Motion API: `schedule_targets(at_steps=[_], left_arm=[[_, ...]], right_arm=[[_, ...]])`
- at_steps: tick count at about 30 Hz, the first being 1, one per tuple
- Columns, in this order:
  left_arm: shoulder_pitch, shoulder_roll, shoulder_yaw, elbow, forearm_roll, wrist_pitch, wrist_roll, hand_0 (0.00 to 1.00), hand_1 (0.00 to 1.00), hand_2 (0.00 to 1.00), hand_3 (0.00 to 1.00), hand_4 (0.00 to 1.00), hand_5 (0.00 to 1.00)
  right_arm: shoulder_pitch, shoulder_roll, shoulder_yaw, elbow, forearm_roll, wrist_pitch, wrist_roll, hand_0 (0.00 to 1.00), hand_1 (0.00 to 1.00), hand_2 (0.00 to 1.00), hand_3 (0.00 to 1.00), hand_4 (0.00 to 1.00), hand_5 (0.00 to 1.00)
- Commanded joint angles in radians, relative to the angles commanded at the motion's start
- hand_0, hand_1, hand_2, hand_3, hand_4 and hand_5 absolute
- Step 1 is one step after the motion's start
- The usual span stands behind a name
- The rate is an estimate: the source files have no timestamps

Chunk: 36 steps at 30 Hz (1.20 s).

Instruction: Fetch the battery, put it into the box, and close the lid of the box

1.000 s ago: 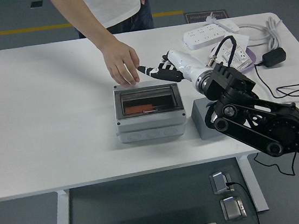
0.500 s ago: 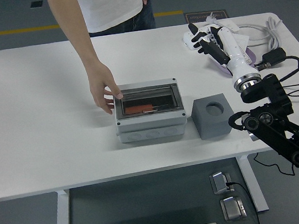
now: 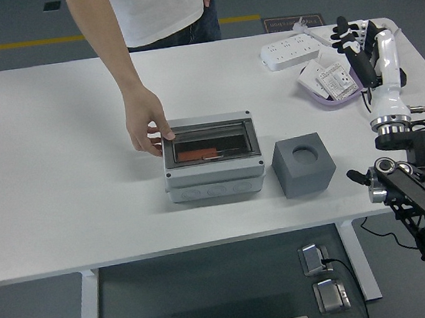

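Grey plastic box (image 3: 212, 159), clear lid shut, mid-desk; orange battery (image 3: 193, 155) inside, partly obscured. Person's hand (image 3: 147, 128) touching box's left rim. Right hand (image 3: 360, 48) far right of box, fingers spread, empty.

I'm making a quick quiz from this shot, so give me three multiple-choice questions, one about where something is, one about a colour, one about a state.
1. Where is the grey block?
A. right of the box
B. behind the box
C. inside the box

2. What colour is the flat item inside the box?
A. green
B. orange
C. blue

3. What is the person's hand doing?
A. lifting the power strip
B. hanging off the table
C. touching the box's left far corner

Answers: 1 A, it stands beside the box's right wall. 2 B, orange shows through the window. 3 C, fingers rest on that corner.
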Motion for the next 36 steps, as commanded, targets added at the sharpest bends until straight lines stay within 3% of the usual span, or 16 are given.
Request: schedule_targets(at_steps=[3,5,10,11,12,17,18,22,29,36], left_arm=[[0.001,0.000,0.000,0.000,-0.001,0.000,0.000,0.634,0.707,0.627,0.600,0.595,0.456],[0.001,0.000,0.000,0.000,-0.002,0.001,0.000,0.634,0.707,0.627,0.600,0.595,0.456],[0.003,-0.001,-0.001,0.000,-0.006,0.002,0.000,0.634,0.707,0.627,0.600,0.595,0.455],[0.003,-0.001,0.000,0.000,-0.007,0.002,0.000,0.634,0.707,0.627,0.600,0.595,0.455],[0.003,-0.002,0.000,0.000,-0.007,0.002,0.000,0.634,0.707,0.627,0.601,0.595,0.454],[0.005,-0.001,-0.002,0.000,-0.007,0.003,0.000,0.634,0.707,0.627,0.601,0.595,0.454],[0.005,-0.001,-0.003,0.000,-0.006,0.003,0.000,0.634,0.707,0.627,0.601,0.596,0.454],[0.005,-0.002,-0.002,0.000,-0.007,0.003,0.000,0.634,0.707,0.627,0.601,0.596,0.454],[0.005,-0.002,-0.002,0.000,-0.008,0.003,0.001,0.634,0.707,0.626,0.600,0.596,0.453],[0.006,-0.002,-0.001,0.000,-0.011,0.001,0.002,0.634,0.707,0.627,0.600,0.596,0.453]], right_arm=[[-0.004,-0.008,0.010,-0.004,0.117,0.053,0.092,0.605,0.564,0.599,0.584,0.774,0.709],[-0.009,-0.016,0.017,0.005,0.194,0.095,0.116,0.605,0.564,0.599,0.584,0.774,0.709],[-0.024,-0.042,0.045,0.027,0.316,0.200,0.010,0.619,0.586,0.604,0.594,0.781,0.715],[-0.028,-0.048,0.054,0.032,0.313,0.226,-0.022,0.619,0.586,0.604,0.594,0.781,0.715],[-0.031,-0.051,0.061,0.035,0.306,0.246,-0.047,0.685,0.648,0.664,0.636,0.785,0.721],[-0.044,-0.060,0.094,0.049,0.232,0.340,-0.181,0.685,0.648,0.664,0.636,0.785,0.721],[-0.045,-0.060,0.099,0.051,0.220,0.350,-0.205,0.720,0.680,0.700,0.676,0.791,0.723],[-0.046,-0.062,0.116,0.054,0.192,0.378,-0.278,0.720,0.680,0.700,0.676,0.791,0.723],[-0.048,-0.071,0.143,0.057,0.158,0.412,-0.342,0.737,0.699,0.712,0.668,0.796,0.730],[-0.049,-0.070,0.150,0.058,0.137,0.367,-0.316,0.735,0.691,0.701,0.643,0.808,0.737]])
